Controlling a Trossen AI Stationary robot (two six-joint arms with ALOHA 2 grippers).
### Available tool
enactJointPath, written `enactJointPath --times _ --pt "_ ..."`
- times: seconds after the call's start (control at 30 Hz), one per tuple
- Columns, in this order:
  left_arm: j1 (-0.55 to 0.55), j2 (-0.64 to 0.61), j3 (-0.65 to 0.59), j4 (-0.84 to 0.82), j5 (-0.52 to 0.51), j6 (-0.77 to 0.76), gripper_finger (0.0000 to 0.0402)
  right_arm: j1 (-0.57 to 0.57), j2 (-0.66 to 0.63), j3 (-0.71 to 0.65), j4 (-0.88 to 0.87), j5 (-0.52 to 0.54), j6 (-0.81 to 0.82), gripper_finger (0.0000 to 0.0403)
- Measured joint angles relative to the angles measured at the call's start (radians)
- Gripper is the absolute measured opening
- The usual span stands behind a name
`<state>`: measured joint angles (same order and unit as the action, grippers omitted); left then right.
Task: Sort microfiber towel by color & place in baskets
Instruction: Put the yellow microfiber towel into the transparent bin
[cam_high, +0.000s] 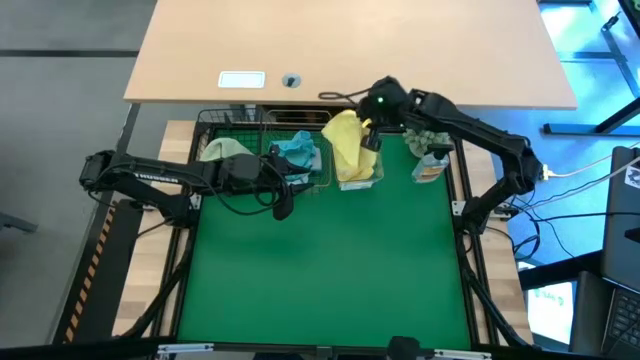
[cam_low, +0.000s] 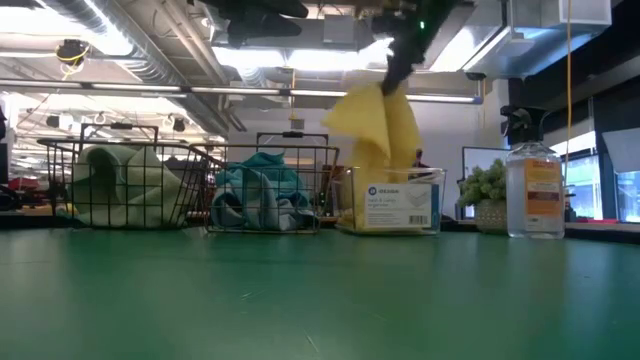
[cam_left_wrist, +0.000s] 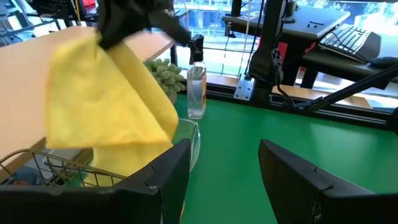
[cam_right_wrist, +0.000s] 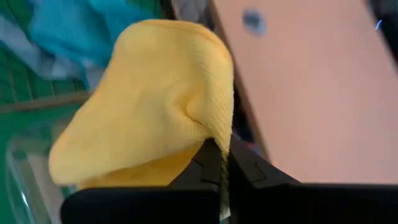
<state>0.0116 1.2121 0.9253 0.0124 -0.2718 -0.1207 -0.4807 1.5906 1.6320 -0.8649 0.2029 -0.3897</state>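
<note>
My right gripper (cam_high: 371, 136) is shut on a yellow towel (cam_low: 375, 125) above the rightmost basket (cam_low: 392, 206), which looks clear-walled with a white label. Yellow cloth lies inside that basket. The black wire basket (cam_high: 212, 128) holds a pale green towel (cam_low: 130, 180). The copper-coloured basket (cam_low: 325, 190) between them holds teal towels (cam_low: 262, 190). My left gripper (cam_high: 283, 207) is open and holds nothing. It hovers just on the near side of the copper basket, high over the green mat. My right gripper pinches the yellow towel at an upper fold (cam_right_wrist: 214, 134) between its two shut fingers, coming from above and pointing down. The towel hangs slack below the fingers, with its lower part (cam_low: 372, 190) down in the rightmost basket.
A clear spray bottle (cam_low: 533, 190) and a small potted plant (cam_low: 487, 197) stand right of the baskets at the mat's far right. A wooden desk (cam_high: 350, 45) lies beyond the far edge. Open green mat (cam_high: 330, 270) fills the near half.
</note>
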Motion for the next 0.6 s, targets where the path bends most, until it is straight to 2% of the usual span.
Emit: enactJointPath --times 0.13,0.4,0.6 --pt "0.0 0.0 0.0 0.0 0.0 0.0 0.0183 -0.012 -0.001 -0.109 0.023 -0.041 0.028 0.0002" --pt "0.0 0.0 0.0 0.0 0.0 0.0 0.0183 -0.01 0.0 -0.362 0.288 -0.096 0.049 0.0002" --pt "0.0 0.0 0.0 0.0 0.0 0.0 0.0183 -0.01 0.0 -0.442 0.415 -0.11 0.049 0.0004"
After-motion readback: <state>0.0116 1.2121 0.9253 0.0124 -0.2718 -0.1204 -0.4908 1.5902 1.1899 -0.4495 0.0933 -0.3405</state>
